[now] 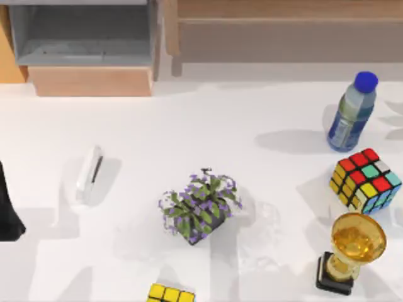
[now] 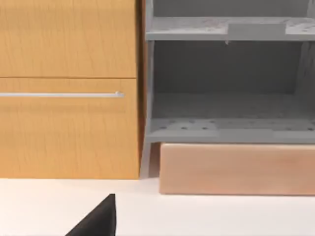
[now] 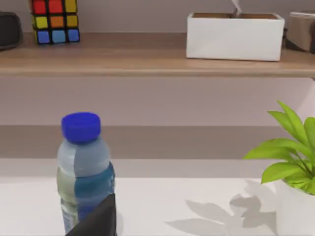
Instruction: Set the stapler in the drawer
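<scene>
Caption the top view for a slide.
Stapler lies on the table's left, drawer shut behind it.

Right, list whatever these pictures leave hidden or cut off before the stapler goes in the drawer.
- Left claw: top view's left edge cuts it off; finger state unreadable.
- Right claw: right wrist view shows just a dark tip; finger state unreadable.
- Drawer: shut, so its inside is hidden.
- Yellow cube: cut by the top view's bottom edge.
- Stapler: far side hidden, lying on the table.

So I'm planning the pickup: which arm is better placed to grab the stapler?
Probably the left. The stapler lies on the table's left half, close to the left arm at the left edge, with the shut drawer straight behind it. The bottle and cubes crowd the right side.
</scene>
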Motion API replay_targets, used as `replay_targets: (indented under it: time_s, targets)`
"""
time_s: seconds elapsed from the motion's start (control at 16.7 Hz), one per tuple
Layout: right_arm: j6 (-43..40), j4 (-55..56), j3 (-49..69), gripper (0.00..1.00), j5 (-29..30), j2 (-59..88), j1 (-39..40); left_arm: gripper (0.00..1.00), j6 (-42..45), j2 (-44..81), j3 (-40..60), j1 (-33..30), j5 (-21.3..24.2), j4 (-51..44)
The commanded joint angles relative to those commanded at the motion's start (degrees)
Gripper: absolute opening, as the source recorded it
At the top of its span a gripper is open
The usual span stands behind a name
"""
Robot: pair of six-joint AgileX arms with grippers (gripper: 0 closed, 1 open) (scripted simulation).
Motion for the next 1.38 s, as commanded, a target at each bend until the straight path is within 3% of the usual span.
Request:
replay_targets:
  time_s: [0.3,0.54,1.38]
  targets:
    - [0.00,0.00,0.00,1.00,0.00,0.00,0.00,1.00,2.38,3.39,1.62,0.66,0.72,1.75]
    - [0.00,0.00,0.00,1.00,0.00,0.00,0.00,1.00,10.73,15.44,7.38,2.90,3.19,7.93]
    - [0.00,0.00,0.00,1.00,0.00,0.00,0.00,1.00,63.01,91.14,43.62,16.78,18.58,46.68]
